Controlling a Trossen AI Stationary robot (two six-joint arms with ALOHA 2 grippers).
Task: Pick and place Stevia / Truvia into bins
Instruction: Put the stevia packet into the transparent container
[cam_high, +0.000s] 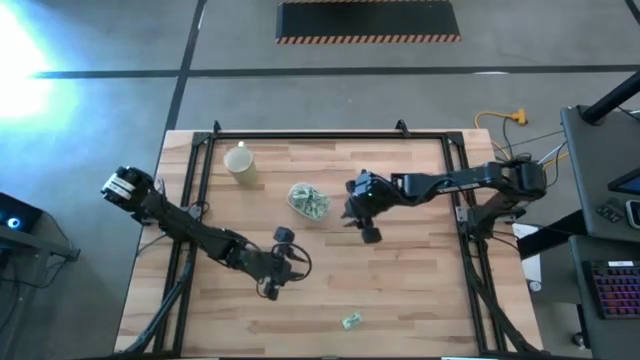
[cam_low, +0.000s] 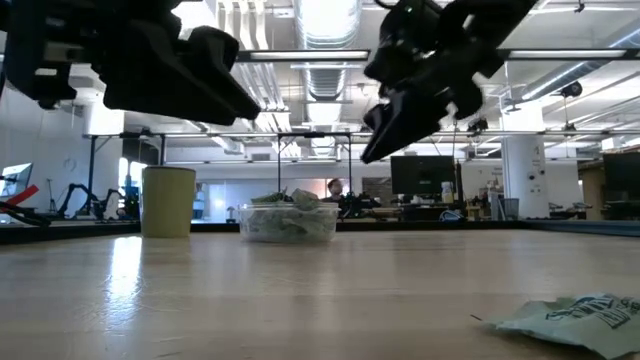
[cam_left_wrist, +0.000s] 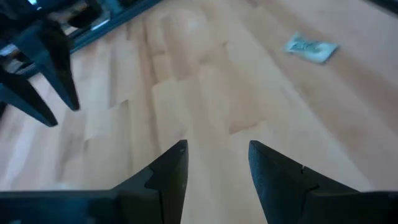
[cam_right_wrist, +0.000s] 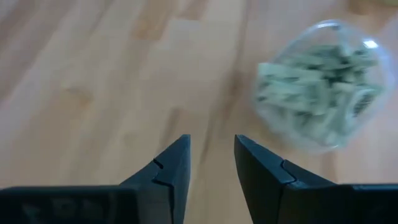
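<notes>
The clear tub stands on its base near the table's middle, filled with several green-and-white sachets. One loose sachet lies flat by the near edge; it also shows in the left wrist view and the low view. My right gripper hangs open and bare above the wood just right of the tub. My left gripper is open and bare over the table's near left part, pointing toward the loose sachet.
A pale yellow cup stands at the far left, beyond the tub. Black frame rails run along the table's left, right and far sides. Bare wood lies between the tub and the loose sachet.
</notes>
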